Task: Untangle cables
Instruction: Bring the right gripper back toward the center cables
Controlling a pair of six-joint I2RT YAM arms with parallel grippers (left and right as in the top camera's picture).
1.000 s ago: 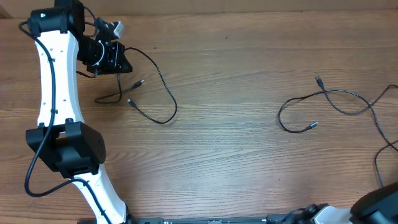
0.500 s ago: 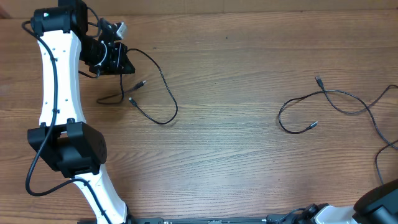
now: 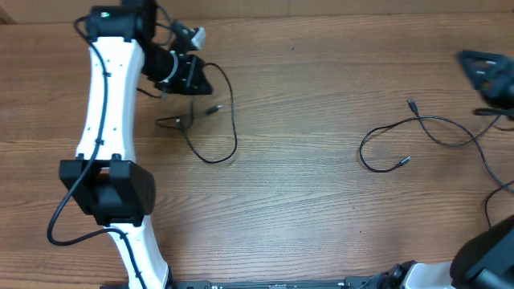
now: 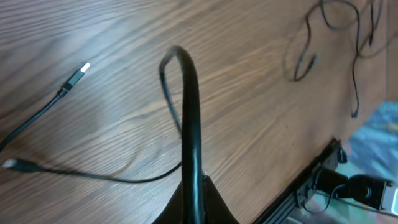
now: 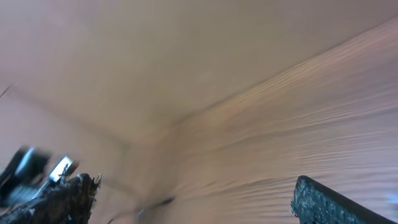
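One black cable [image 3: 232,128] lies at the upper left in a loop, with its plug ends [image 3: 212,108] close together. My left gripper [image 3: 201,79] is shut on this cable. In the left wrist view the cable [image 4: 189,106] rises from the shut gripper [image 4: 194,186] and bends over, and a plug [image 4: 76,76] lies on the wood to the left. A second cable [image 3: 418,122] lies alone at the right, with a plug [image 3: 405,160] at its near end. My right gripper [image 3: 486,72] hangs blurred above and to the right of it. In the right wrist view the gripper [image 5: 193,199] is open and holds nothing.
The wooden table [image 3: 321,209] carries everything. A black cord [image 3: 491,172] runs down the right edge toward the right arm's base [image 3: 490,261]. The left arm's white links [image 3: 104,120] stretch along the left side. The table's front edge and a metal rail [image 4: 311,180] show in the left wrist view.
My left gripper has moved to the right, dragging its cable and plugs along. The right gripper has opened and swung into the overhead view at the upper right.
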